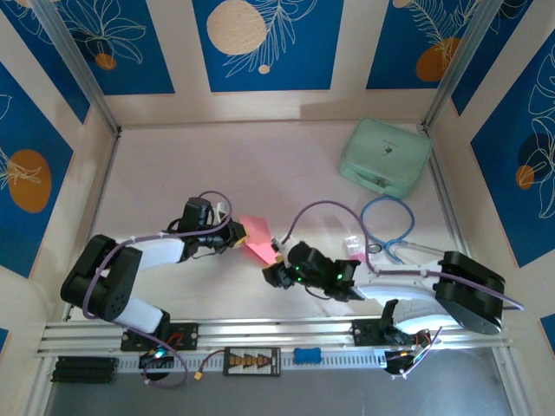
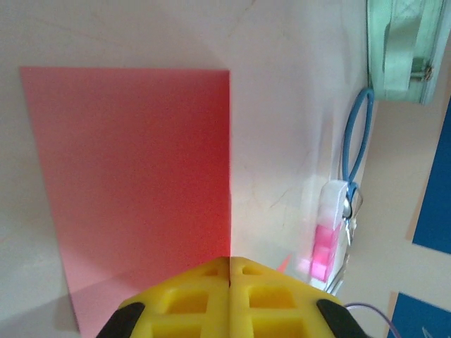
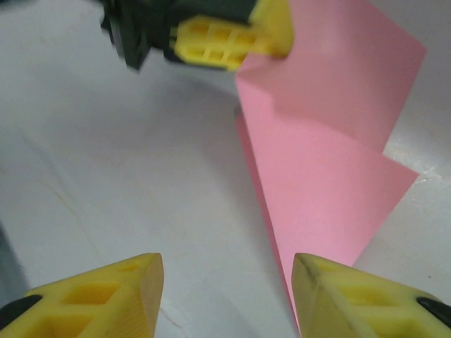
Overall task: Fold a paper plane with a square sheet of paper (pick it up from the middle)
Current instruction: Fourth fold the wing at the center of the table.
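The square sheet of paper [image 1: 257, 239] is salmon-pink and is held up over mid-table, folded over with one flap raised. In the left wrist view the sheet [image 2: 134, 183] has a straight edge that runs right into the seam of my left gripper [image 2: 230, 262], which is shut on that edge. The right wrist view has the sheet [image 3: 324, 176] bent along a crease, with the left gripper's yellow fingers [image 3: 232, 39] at its far corner. My right gripper [image 3: 225, 271] is open just in front of the sheet's near point, and nothing sits between its fingers. The paper plane is still a part-folded sheet.
A mint-green case [image 1: 385, 156] stands at the back right. A blue cable loop [image 1: 388, 227] and a small bright-pink stick in a clear holder [image 1: 354, 247] lie right of the sheet. Patterned walls enclose the white table [image 1: 173, 173].
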Controlling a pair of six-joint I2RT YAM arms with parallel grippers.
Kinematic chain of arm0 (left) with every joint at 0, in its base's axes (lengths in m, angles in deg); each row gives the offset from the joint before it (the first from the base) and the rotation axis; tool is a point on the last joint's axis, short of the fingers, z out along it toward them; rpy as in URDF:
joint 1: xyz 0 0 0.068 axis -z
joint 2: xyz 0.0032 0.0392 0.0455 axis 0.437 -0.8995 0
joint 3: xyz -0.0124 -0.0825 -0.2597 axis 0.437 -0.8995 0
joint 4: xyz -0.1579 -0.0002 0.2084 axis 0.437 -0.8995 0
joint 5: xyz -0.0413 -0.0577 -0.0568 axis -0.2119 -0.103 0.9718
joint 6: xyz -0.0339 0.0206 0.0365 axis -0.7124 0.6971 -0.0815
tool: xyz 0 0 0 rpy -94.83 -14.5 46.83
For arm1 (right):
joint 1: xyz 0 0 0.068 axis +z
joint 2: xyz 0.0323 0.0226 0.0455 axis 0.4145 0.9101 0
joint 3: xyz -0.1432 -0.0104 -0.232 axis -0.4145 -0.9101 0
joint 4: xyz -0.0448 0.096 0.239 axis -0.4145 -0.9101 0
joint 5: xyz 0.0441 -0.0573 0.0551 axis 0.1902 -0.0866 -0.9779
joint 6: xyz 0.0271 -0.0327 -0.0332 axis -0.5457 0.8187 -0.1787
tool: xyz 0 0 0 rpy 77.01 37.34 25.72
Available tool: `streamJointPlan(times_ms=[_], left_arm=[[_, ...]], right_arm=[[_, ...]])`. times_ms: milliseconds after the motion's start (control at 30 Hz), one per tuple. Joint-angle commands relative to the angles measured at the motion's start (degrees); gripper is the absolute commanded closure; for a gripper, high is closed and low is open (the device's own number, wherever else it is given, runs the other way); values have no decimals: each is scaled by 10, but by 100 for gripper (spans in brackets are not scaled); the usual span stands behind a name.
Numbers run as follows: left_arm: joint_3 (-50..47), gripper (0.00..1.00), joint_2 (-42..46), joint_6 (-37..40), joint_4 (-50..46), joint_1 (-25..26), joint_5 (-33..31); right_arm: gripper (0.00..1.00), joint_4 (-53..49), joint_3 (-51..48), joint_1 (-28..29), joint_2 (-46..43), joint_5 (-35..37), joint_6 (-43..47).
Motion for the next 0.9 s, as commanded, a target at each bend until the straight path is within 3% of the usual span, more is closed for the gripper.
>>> streamJointPlan(times_ms=[0, 267, 433, 867], left_arm=[[-6, 100, 13, -19, 10, 7, -25], [1, 100, 11, -22, -2, 12, -20], [0, 99, 12, -22, -5, 12, -20], [2, 99, 12, -24, -5, 13, -16]], right_arm=[[50, 18, 28, 31, 52, 138, 127], [51, 66, 78, 54, 155, 215, 194], [55, 57, 96, 56, 197, 250, 189], [63, 71, 83, 53, 234, 233, 173]])
